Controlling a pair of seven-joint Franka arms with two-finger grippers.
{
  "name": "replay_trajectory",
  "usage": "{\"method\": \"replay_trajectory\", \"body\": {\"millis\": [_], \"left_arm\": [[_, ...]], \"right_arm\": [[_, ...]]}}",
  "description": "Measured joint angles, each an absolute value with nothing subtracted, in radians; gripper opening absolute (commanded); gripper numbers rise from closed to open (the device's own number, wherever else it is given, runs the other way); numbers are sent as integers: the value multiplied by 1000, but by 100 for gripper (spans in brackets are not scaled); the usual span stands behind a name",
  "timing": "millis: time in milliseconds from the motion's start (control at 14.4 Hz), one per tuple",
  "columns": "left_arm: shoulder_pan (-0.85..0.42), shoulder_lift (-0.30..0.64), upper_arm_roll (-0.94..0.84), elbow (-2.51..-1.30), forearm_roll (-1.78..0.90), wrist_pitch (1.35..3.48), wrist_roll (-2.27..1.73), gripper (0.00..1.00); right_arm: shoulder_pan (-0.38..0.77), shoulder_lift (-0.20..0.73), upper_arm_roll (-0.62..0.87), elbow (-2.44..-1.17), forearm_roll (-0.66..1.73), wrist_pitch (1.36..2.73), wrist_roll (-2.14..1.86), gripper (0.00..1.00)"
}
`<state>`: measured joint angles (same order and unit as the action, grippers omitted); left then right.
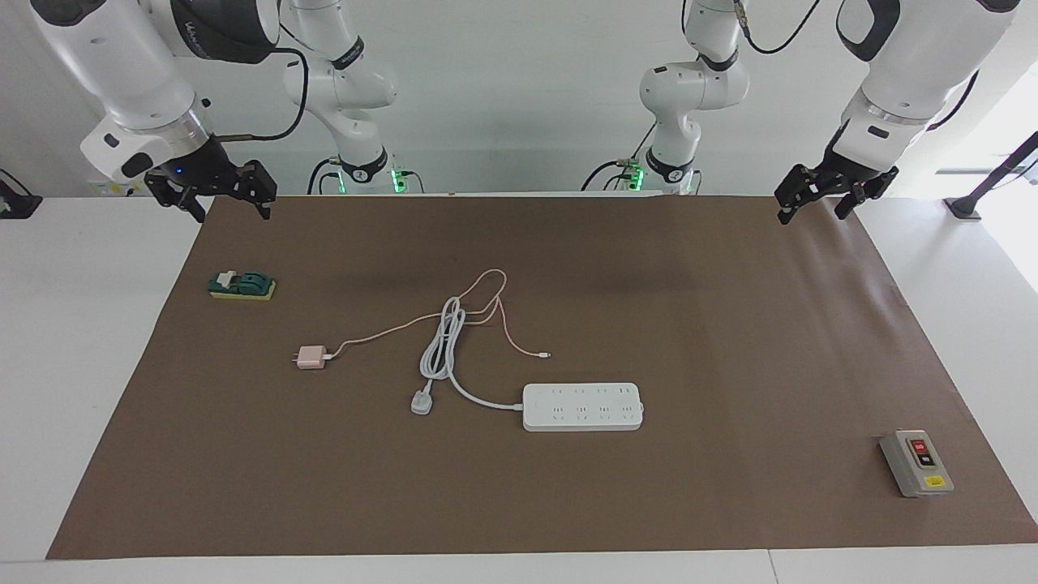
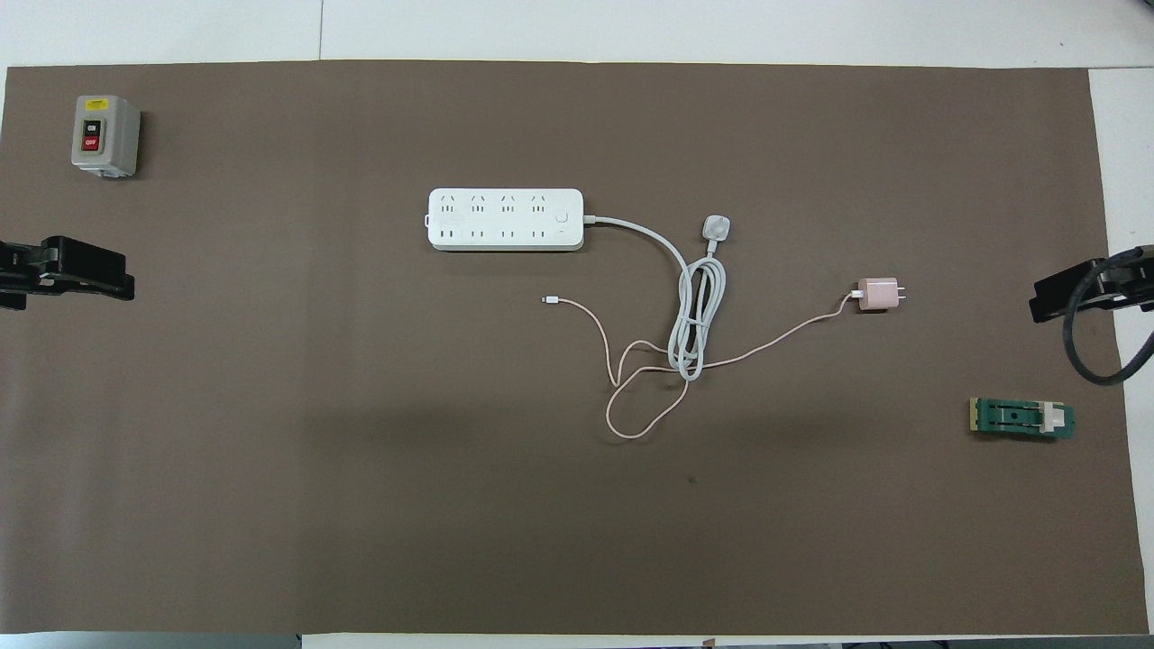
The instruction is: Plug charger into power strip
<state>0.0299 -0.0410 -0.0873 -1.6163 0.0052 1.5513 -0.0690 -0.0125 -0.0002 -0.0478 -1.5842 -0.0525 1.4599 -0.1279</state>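
since both tools hang agape, my right tool (image 1: 219, 195) sits closer to the charger (image 1: 310, 358) than my left tool (image 1: 835, 193) does.

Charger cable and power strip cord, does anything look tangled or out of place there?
Yes. The charger lies unplugged, and its thin pink cable loops across the power strip's bundled white cord, nearer the robots than the strip. Lifting the charger may drag that cord. Nothing looks damaged.
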Motion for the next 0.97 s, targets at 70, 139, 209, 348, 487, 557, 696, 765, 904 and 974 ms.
{"method": "replay_trajectory", "body": {"millis": [70, 139, 209, 348, 487, 557, 696, 765, 904, 974], "left_arm": [[30, -41, -87, -1616, 5, 1551, -69, 100], [30, -40, -87, -1616, 5, 1551, -69, 100], [30, -40, -87, -1616, 5, 1551, -69, 100], [30, -39, -87, -1616, 5, 1551, -69, 100], [30, -36, -87, -1616, 5, 1553, -69, 100], [30, -32, -87, -1617, 5, 1555, -69, 100], [30, -21, -87, -1617, 5, 1556, -69, 100], [29, -16, -88, -1617, 5, 1556, -69, 100], [17, -14, -88, -1615, 5, 1557, -69, 100], [12, -15, -89, -1612, 5, 1557, -69, 100]], "right_arm": [[-14, 0, -48, -1584, -52, 1460, -128, 100], [-15, 0, -48, -1584, -52, 1460, -128, 100], [-15, 0, -48, -1584, -53, 1460, -128, 100], [-16, 0, -48, -1584, -53, 1460, -128, 100], [-17, 0, -48, -1584, -53, 1460, -128, 100], [-17, -1, -49, -1584, -53, 1460, -127, 100], [-17, -3, -49, -1583, -53, 1460, -127, 100], [-17, -4, -49, -1583, -53, 1460, -127, 100], [-17, -6, -49, -1583, -52, 1460, -127, 100], [-17, -6, -49, -1584, -52, 1461, -127, 100]]}}
